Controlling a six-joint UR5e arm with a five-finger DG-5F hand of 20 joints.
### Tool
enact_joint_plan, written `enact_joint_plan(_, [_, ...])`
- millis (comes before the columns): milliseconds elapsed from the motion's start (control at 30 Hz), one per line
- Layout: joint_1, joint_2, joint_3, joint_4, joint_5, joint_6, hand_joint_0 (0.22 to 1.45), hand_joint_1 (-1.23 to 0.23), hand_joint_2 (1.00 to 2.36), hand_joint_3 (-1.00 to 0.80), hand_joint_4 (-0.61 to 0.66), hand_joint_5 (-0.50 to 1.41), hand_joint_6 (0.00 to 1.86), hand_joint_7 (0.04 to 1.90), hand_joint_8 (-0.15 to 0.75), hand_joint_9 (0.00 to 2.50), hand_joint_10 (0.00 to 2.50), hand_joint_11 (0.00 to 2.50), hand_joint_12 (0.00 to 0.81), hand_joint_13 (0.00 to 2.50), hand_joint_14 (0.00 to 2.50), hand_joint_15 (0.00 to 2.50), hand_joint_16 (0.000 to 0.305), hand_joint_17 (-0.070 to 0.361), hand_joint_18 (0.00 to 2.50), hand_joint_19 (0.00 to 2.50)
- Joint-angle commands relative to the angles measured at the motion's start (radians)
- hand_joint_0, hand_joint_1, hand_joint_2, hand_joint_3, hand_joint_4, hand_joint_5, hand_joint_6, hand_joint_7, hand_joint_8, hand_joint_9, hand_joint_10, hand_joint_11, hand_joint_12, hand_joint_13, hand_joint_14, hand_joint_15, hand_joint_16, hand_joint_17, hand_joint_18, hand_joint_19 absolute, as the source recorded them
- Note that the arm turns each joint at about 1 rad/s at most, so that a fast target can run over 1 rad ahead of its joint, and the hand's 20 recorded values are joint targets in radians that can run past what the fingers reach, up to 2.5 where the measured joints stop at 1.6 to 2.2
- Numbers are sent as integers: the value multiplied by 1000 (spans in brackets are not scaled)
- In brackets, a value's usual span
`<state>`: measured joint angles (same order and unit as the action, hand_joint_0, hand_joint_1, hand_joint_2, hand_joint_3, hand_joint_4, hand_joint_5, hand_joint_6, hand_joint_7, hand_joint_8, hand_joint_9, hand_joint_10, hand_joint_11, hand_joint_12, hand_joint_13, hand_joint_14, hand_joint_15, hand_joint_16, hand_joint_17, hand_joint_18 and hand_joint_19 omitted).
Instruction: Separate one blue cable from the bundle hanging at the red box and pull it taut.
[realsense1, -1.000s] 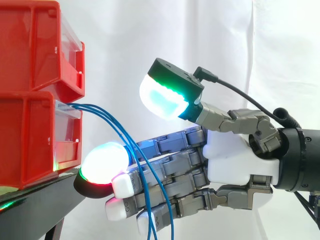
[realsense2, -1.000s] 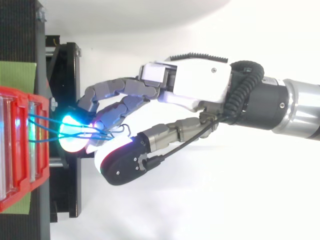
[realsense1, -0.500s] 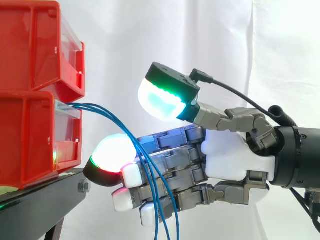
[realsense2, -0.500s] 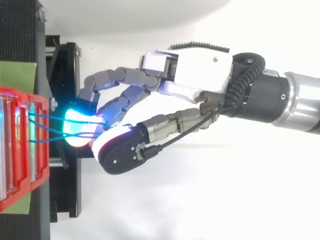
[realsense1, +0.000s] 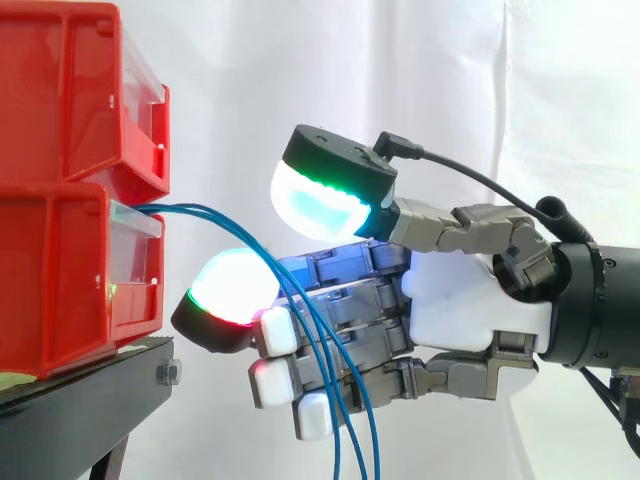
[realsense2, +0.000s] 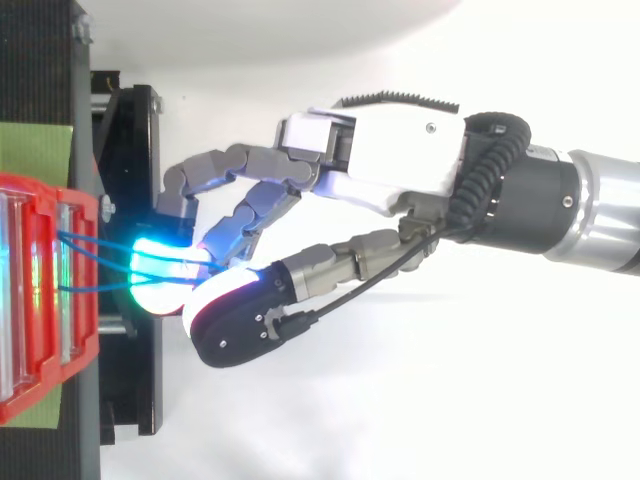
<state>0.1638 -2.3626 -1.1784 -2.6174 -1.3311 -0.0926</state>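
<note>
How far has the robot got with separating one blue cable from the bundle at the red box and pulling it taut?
Done: the hand is at the blue cables where they droop from the red box. In hand: its fingers lie against the strands, thumb raised apart, nothing pinched as far as I can see. Left: single out one cable, grip it and pull it taut; all hang slack together.

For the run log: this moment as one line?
hand open, thumb apart | blue cables draped across fingers, slack | hanging from red box

side: level, close | top: overhead, close | shared: hand (realsense1: 470, 310), red bins (realsense1: 60, 250)
</note>
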Motion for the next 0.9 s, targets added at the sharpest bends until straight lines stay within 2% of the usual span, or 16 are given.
enact_joint_plan(0, [0, 5, 0, -4, -10, -1, 667, -653, 1018, -264, 178, -173, 699, 920, 342, 897, 15, 760, 355, 918, 19, 642, 44, 98, 791, 672])
enact_joint_plan(67, [2, 13, 0, -4, -16, -1, 674, -671, 1019, -218, 183, -205, 799, 802, 345, 895, 15, 809, 357, 917, 21, 637, 44, 99, 792, 665])
enact_joint_plan(167, [2, 28, 0, -7, -26, -6, 673, -685, 1020, -194, 212, -220, 861, 737, 344, 894, 13, 878, 358, 917, 22, 637, 44, 99, 793, 673])
enact_joint_plan(267, [2, 39, 0, -13, -33, -12, 671, -713, 1016, -263, 216, -224, 892, 681, 352, 894, 13, 914, 361, 916, 21, 641, 44, 99, 795, 675])
enact_joint_plan(467, [2, 42, 0, -36, -43, -13, 685, -756, 1001, -486, 169, -213, 960, 730, 358, 964, 10, 1040, 360, 935, 19, 640, 44, 99, 828, 669])
enact_joint_plan(633, [2, 48, 0, -53, -45, -13, 717, -781, 1000, -500, 106, -198, 974, 812, 365, 1046, 9, 1103, 360, 955, 21, 639, 44, 99, 844, 656])
enact_joint_plan(767, [2, 48, 0, -53, -45, -15, 780, -779, 1007, -414, -18, -201, 982, 1026, 370, 1090, 10, 1157, 360, 976, 21, 645, 43, 97, 857, 668])
enact_joint_plan(833, [2, 46, 0, -53, -45, -15, 803, -789, 1009, -402, -14, -203, 982, 1105, 369, 1107, 7, 1180, 360, 989, 21, 653, 43, 96, 851, 679])
enact_joint_plan(867, [2, 46, 0, -52, -45, -16, 826, -813, 1009, -402, 12, -206, 993, 1085, 363, 1109, 8, 1197, 357, 989, 21, 661, 42, 95, 840, 694])
